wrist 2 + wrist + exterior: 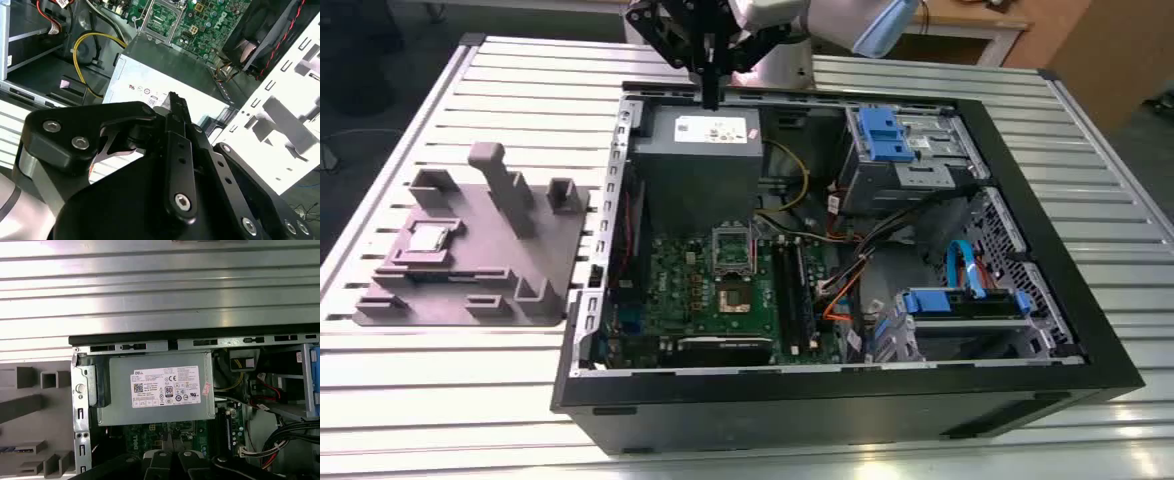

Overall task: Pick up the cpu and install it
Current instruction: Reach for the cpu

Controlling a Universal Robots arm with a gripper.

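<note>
The cpu [427,238] is a small silver-grey square chip lying in a pocket of the grey holder block [520,265], on the table at the exterior view's left of the computer case. My gripper [711,97] hangs over the back edge of the open case [1014,330], above the grey power supply box [698,150], far from the cpu. Its black fingers are pressed together with nothing between them; in the second wrist view the fingertips [174,100] meet over the box's white label. The motherboard's open socket [732,268] lies in front of the power supply.
Inside the case are cables, blue drive caddies [963,303] and a drive bay [901,150] at the exterior view's right. The case stands on a slatted metal table [467,400]. The holder block has upright posts [500,185].
</note>
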